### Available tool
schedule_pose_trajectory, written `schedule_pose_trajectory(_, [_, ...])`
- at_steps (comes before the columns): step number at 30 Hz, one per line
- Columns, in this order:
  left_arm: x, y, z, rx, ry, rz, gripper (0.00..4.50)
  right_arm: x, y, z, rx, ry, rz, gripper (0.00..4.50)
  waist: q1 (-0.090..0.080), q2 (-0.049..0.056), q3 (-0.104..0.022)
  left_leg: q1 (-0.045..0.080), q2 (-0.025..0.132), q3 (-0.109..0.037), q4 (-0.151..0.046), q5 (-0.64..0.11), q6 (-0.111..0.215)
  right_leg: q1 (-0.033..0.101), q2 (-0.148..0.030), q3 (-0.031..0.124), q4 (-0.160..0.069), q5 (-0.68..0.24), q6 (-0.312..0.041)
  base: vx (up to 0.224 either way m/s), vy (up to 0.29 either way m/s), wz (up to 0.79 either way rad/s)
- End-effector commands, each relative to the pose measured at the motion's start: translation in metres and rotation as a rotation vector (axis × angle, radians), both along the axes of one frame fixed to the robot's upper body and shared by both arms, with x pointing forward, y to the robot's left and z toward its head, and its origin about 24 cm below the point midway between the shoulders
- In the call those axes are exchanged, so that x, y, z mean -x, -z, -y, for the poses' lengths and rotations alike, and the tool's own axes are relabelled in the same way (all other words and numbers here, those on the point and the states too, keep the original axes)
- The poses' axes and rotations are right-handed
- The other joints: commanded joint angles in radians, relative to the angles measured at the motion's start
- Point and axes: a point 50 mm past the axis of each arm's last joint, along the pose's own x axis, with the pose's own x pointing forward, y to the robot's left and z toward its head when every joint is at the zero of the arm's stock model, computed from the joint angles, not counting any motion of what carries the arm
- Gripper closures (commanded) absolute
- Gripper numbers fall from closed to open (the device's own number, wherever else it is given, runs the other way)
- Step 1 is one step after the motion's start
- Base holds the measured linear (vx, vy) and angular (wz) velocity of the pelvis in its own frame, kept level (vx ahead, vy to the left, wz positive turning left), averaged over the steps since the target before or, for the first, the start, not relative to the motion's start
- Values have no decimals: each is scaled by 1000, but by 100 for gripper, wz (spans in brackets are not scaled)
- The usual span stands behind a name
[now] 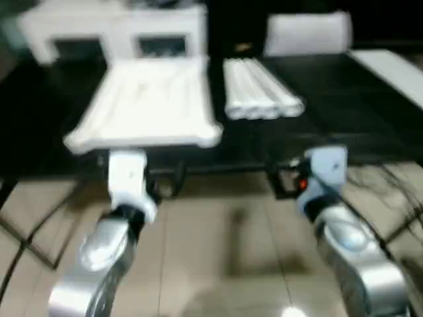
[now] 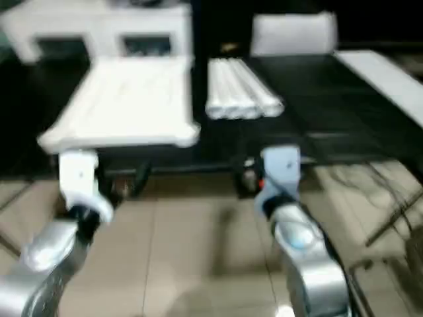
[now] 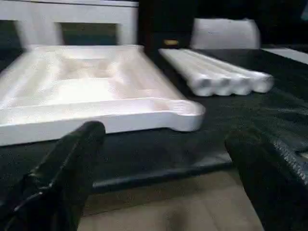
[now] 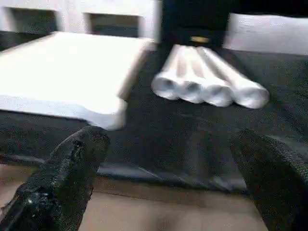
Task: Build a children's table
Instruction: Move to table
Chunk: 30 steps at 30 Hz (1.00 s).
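While both silver forearms reach toward the near edge of the black-covered work surface (image 1: 344,119), the white plastic rectangular table top (image 1: 149,105) lies on it upside down, ribbed underside up, with a round corner socket (image 3: 190,115) at its near right corner. Just to its right, apart from it, the four long round tapered white legs (image 1: 258,89) lie side by side in a tight row, touching one another, their ends facing the robot. Behind the top stands a white cabinet with dark compartments (image 1: 112,30), and farther right a pale chair back (image 1: 307,32).

The left gripper (image 3: 163,159) hangs short of the surface's near edge, in front of the table top; its black fingers (image 3: 72,163) stand spread wide with nothing between them. The right gripper (image 4: 178,168) sits likewise before the edge, facing the leg ends, its fingers (image 4: 67,173) also wide apart and holding nothing. Beige floor tiles (image 1: 218,251) show below
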Motion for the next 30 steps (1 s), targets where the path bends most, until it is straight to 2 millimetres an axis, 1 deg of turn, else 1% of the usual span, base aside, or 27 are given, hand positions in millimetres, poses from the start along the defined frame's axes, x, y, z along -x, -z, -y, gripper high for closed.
schedule_pose_trajectory(1, [-3, -2, 4, 4, 12, 11, 3, -1, 2, 11, 27, 39, -15, 0, -44, 42, -57, 117, 146, -153, -180, -380, 397, -158, -31, 2, 37, 111, 102, 142, 23, -7])
schedule_pose_trajectory(2, [-3, -2, 4, 6, 12, 10, 3, -1, 3, 11, 29, 41, -18, 0, -44, 34, -65, 122, 142, -141, -170, -290, 444, -181, -39, 5, 35, 143, 105, 142, 23, -7])
schedule_pose_trajectory(3, [-3, -2, 4, 12, 9, 12, 3, -1, 3, 12, 30, 44, -20, 0, -37, 14, -59, 96, 115, -87, -173, -173, 459, -193, -49, 10, 14, 211, 76, 153, -9, 0])
schedule_pose_trajectory(4, [-3, -2, 4, 16, 6, 13, 3, 0, 3, 13, 31, 46, -24, 0, -33, -9, -67, 85, 82, -55, -158, -132, 432, -179, -60, 26, -44, 262, 47, 183, -52, 7])
schedule_pose_trajectory(5, [-3, -3, 5, 14, 7, 15, 3, 1, 4, 14, 33, 49, -32, 0, 8, -79, -80, -22, -66, 44, -69, -142, 330, -37, -74, 122, -174, 192, 24, 183, -52, 7])
schedule_pose_trajectory(6, [-3, -3, 6, 12, 9, 17, 3, 1, 5, 15, 35, 52, -37, 0, 42, -79, -76, -79, -86, 39, 63, -106, 263, 36, -175, 227, -239, -178, -59, 211, -53, 5])
schedule_pose_trajectory(7, [-3, -3, 6, 14, 10, 17, 3, 2, 5, 15, 36, 53, -38, 0, 56, -67, -75, -113, -65, 15, 91, -46, 217, 59, -195, 227, -225, -198, -106, 213, -25, -6])
schedule_pose_trajectory(8, [-3, -3, 7, 20, 15, 15, 3, 2, 5, 16, 40, 55, -42, 0, 67, -71, -67, -138, -58, 8, 95, 45, 143, 47, -161, 197, -217, -104, -143, 213, -25, -6])
schedule_pose_trajectory(9, [-1, -1, 9, 10, 26, 11, 3, 4, 6, 16, 44, 51, -49, 0, 72, -55, -66, -153, -40, 8, 75, 110, 115, 55, -161, 165, -222, 23, -215, 218, -6, -12])
schedule_pose_trajectory(11, [0, 0, 11, 10, 40, 8, 3, 6, 5, 15, 44, 40, -54, 0, 80, -27, -57, -149, -9, 6, 17, 190, 113, 27, -143, 107, -246, -1, -263, 197, 17, -9])
schedule_pose_trajectory(12, [0, -1, 12, 10, 40, 10, 3, 7, 3, 15, 43, 33, -49, 0, 70, 37, -57, -76, 27, 3, -113, 156, 119, 2, -38, 6, -235, -88, -174, 214, 50, 4])
schedule_pose_trajectory(13, [1, -1, 13, 18, 45, 13, 3, 7, 1, 15, 43, 29, -42, 0, 25, 60, -58, 32, 171, -80, -183, -351, -62, -121, 15, 22, -39, -78, -8, 238, 94, -15])
schedule_pose_trajectory(14, [1, -2, 13, 23, 48, 15, 3, 7, -1, 15, 43, 28, -37, 0, 38, 58, -78, 51, 203, -89, -194, -415, -83, -125, 0, 15, -1, -25, 51, 238, 94, -15])
schedule_pose_trajectory(15, [1, -2, 15, 15, 55, 19, 3, 6, -4, 15, 45, 15, -23, 0, 45, 65, -85, 65, 205, -80, -191, -386, -91, -147, -12, 9, 11, 25, 95, 227, 65, -47])
schedule_pose_trajectory(16, [2, -3, 16, 7, 61, 22, 3, 6, -7, 14, 46, 3, -11, 0, 53, 59, -72, 48, 187, -22, -194, -290, -100, -170, -18, -13, 22, 119, 110, 218, 42, -52])
schedule_pose_trajectory(17, [2, -3, 17, 6, 65, 25, 3, 5, -8, 14, 43, -2, -4, 0, 45, 45, -75, 46, 178, -17, -191, -235, -69, -173, -21, -22, 16, 166, 103, 218, 42, -52])
schedule_pose_trajectory(18, [1, -4, 20, 21, 73, 25, 3, 4, -15, 13, 43, -19, 19, 0, 36, 28, -65, 42, 137, -12, -201, -160, 122, -194, -36, -28, -14, 269, 84, 204, 22, -38])
schedule_pose_trajectory(19, [0, -4, 21, 28, 66, 23, 3, 3, -16, 13, 40, -29, 24, 0, 25, 7, -76, 67, 125, 7, -183, -141, 192, -212, -55, -16, -52, 324, 68, 205, -49, -9])
schedule_pose_trajectory(20, [-1, -4, 21, 34, 60, 23, 3, 3, -17, 12, 36, -38, 27, 0, 33, -38, -76, 4, 42, 75, -153, -224, 216, -143, -88, 33, -148, 336, 36, 205, -49, -9])
schedule_pose_trajectory(21, [-1, -4, 21, 38, 56, 24, 3, 3, -18, 12, 34, -43, 29, 0, 51, -76, -81, -55, -31, 105, -92, -235, 223, -73, -106, 90, -197, 165, 49, 201, -97, 2])
schedule_pose_trajectory(22, [-2, -4, 21, 38, 55, 26, 3, 4, -18, 11, 32, -48, 27, 0, 68, -81, -101, -122, -36, 57, 37, -80, 213, 22, -226, 178, -224, 5, -49, 229, -83, -9])
schedule_pose_trajectory(23, [-2, -5, 21, 42, 44, 27, 3, 4, -18, 11, 27, -50, 24, 0, 78, -84, -107, -176, -49, 43, 70, 41, 180, 43, -188, 156, -197, 137, -65, 229, -83, -9])
schedule_pose_trajectory(25, [-3, -5, 20, 41, 36, 27, 3, 4, -16, 11, 21, -53, 13, 0, 85, -67, -87, -172, -40, 38, 51, 148, 124, 16, -168, 108, -203, 328, -133, 230, -45, -9])
schedule_pose_trajectory(27, [-3, -4, 20, 35, 34, 26, 3, 5, -15, 12, 18, -53, 5, 0, 99, -25, -74, -168, 7, 35, -42, 260, 138, -2, -127, 36, -232, 170, -202, 215, 4, -6])
schedule_pose_trajectory(28, [-3, -4, 19, 30, 31, 26, 3, 5, -15, 12, 13, -52, -1, 0, 92, 35, -80, -99, 52, 22, -118, 223, 132, -17, -61, -18, -220, 69, -133, 227, 99, -7])
schedule_pose_trajectory(29, [-3, -3, 19, 27, 29, 25, 3, 4, -14, 12, 9, -50, -11, 0, 58, 32, -57, -84, 95, -31, -160, 88, 173, -44, -3, -42, -159, 23, -78, 227, 99, -7])
schedule_pose_trajectory(30, [-3, -3, 19, 24, 25, 25, 3, 4, -13, 12, 9, -50, -16, 0, 25, 38, -107, 65, 175, -133, -144, 10, 341, -170, -10, -18, -4, 13, 27, 247, 80, -5])
